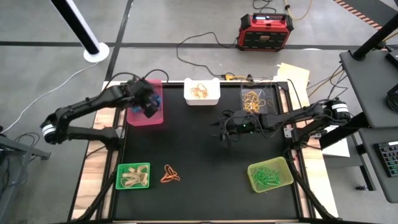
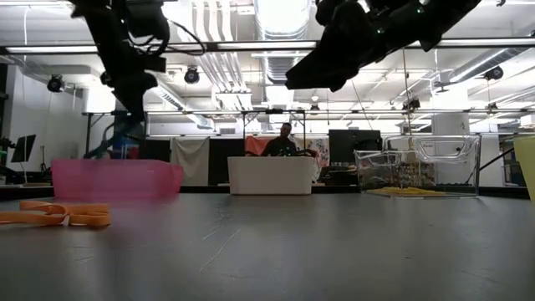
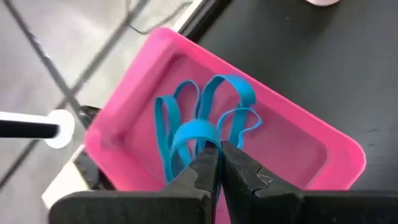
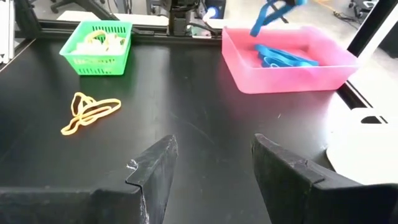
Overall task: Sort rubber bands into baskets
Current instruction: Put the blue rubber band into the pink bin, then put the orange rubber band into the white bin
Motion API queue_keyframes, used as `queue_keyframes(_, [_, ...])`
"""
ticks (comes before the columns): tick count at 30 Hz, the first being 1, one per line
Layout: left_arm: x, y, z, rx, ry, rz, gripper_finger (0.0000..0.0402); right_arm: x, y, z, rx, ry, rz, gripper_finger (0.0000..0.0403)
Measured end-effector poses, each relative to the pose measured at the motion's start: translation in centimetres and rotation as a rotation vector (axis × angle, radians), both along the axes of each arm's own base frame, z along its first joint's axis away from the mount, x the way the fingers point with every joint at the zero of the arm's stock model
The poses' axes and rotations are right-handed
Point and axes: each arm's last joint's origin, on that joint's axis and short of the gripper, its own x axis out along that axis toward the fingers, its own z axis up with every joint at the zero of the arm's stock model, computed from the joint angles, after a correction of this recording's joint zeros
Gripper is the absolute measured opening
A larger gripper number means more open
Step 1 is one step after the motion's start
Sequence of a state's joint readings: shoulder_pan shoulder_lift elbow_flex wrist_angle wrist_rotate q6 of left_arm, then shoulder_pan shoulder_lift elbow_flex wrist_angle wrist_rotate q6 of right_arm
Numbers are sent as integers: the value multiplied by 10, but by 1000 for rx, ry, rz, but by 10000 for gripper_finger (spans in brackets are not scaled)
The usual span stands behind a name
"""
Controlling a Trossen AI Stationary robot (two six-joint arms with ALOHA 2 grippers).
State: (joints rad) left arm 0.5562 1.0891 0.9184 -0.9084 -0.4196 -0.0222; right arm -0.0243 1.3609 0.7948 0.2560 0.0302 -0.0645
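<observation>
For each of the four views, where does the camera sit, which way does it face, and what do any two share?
High: overhead, straight down; both arms, black mat.
Low: table height, facing the room; both arms enter from above, orange rubber bands near.
Left wrist: above the pink basket, shut left gripper holding a blue rubber band.
Right wrist: across the mat, open right gripper.
Shared: pink basket in both wrist views.

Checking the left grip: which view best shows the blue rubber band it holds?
Left wrist view: the left gripper is shut on the blue rubber band over the pink basket. Right wrist shows it dangling; high hides it; low only blurs.
</observation>
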Motion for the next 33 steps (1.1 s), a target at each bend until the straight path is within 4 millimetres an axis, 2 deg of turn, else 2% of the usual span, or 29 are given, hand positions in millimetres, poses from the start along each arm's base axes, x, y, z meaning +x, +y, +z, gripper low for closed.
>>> queue_keyframes(8, [4,16,-11,-45,-42,29,11,0,-9,1,-12,-10,-25,201])
queue_keyframes(15, [7,18,-15,-59,-21,30,81,0,-11,1,-1,-7,-34,201])
queue_keyframes(22, [5,17,-10,-28,-49,13,146,-1,-11,0,32,-4,-59,201])
queue_keyframes(24, [4,16,-7,-21,-58,12,155,-1,-12,0,27,-5,-112,201])
queue_keyframes(28, [0,11,0,-16,-109,-23,162,-3,-21,0,2,-23,-360,193])
queue_keyframes(33, [4,5,14,-61,-289,-255,156,-2,-48,11,34,-12,-503,127])
